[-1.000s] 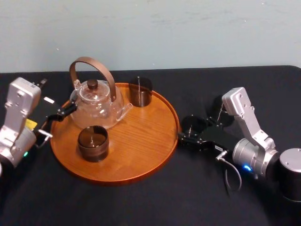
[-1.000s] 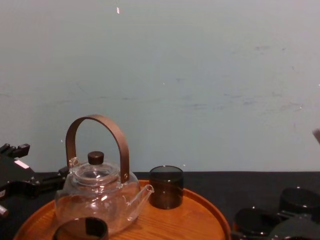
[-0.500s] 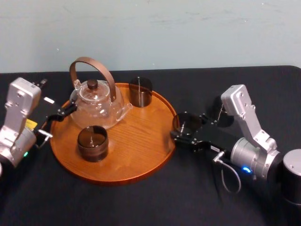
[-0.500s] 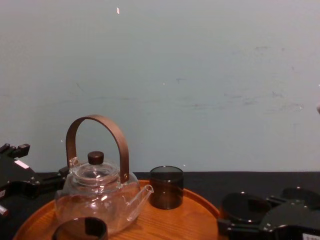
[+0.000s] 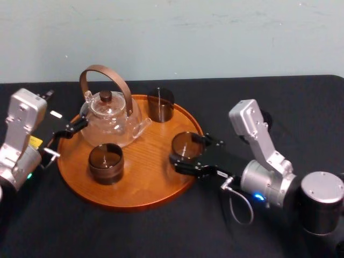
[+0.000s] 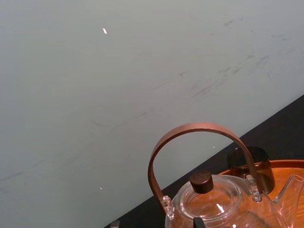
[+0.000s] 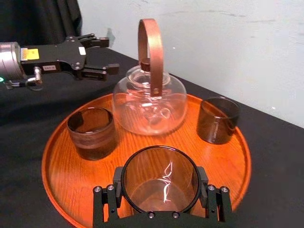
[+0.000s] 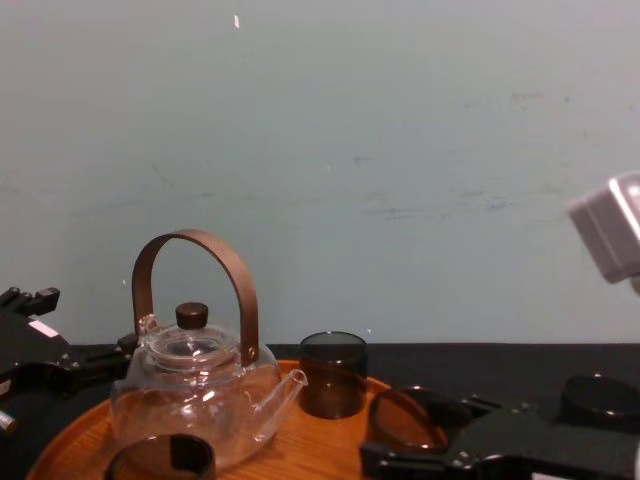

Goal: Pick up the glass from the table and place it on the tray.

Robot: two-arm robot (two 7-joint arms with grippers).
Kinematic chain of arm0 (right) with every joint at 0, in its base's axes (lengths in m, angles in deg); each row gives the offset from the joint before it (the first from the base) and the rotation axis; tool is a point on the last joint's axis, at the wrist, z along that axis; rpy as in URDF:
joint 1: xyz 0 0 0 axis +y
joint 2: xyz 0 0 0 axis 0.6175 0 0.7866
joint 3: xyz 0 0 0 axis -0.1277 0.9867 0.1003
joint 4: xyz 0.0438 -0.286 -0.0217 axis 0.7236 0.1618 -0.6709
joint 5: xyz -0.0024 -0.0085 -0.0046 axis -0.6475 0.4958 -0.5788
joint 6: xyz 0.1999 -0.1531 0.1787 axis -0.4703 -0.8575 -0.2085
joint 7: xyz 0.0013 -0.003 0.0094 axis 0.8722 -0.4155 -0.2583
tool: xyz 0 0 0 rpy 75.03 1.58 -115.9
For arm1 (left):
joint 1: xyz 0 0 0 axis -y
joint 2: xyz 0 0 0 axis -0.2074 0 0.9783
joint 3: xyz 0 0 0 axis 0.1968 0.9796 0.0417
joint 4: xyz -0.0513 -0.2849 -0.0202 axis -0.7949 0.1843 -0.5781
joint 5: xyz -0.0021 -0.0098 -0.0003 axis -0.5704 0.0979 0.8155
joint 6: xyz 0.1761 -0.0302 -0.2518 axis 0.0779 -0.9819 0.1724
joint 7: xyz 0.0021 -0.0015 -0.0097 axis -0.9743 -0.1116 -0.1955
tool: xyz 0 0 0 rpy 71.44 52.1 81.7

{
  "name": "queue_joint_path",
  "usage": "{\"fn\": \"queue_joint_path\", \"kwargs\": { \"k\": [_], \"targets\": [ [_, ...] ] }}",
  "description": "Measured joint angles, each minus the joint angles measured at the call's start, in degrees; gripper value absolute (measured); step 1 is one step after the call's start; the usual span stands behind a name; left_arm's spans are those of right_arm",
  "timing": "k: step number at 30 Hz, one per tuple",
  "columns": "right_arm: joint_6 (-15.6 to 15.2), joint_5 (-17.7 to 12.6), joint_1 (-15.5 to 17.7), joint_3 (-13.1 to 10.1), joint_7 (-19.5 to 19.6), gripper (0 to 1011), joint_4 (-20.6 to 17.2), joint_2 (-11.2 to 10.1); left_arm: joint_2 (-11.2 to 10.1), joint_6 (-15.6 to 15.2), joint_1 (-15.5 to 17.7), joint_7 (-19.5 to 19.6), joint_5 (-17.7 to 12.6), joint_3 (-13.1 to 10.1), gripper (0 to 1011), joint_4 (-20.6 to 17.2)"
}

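Observation:
My right gripper (image 5: pixel 189 152) is shut on a smoky dark glass (image 5: pixel 185 144), holding it upright over the right part of the round wooden tray (image 5: pixel 145 193). In the right wrist view the glass (image 7: pixel 160 176) sits between the black fingers (image 7: pixel 102 202) above the tray's wood (image 7: pixel 61 175). The chest view shows the glass (image 8: pixel 402 418) low by the tray's right rim; whether it touches the wood I cannot tell. My left gripper (image 5: pixel 63 137) is held open, holding nothing, at the tray's left edge above the black table (image 5: pixel 161 231).
On the tray stand a glass teapot (image 5: pixel 110 115) with a brown arched handle, one dark glass (image 5: pixel 106 163) at the front left and another (image 5: pixel 160 105) at the back. A further dark glass (image 8: pixel 600 400) stands on the table behind my right arm.
My right gripper has carried the glass leftward from the table, over the tray's right rim, to above the tray. The left arm has not moved.

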Motion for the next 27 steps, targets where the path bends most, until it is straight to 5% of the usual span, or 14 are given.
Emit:
{"fn": "queue_joint_path", "kwargs": {
  "k": [27],
  "targets": [
    [0.5, 0.7, -4.2, 4.4, -0.7, 905, 6.0, 3.8, 0.0, 0.0, 0.0, 0.0, 0.0, 0.0, 1001, 0.0]
  ]
}}
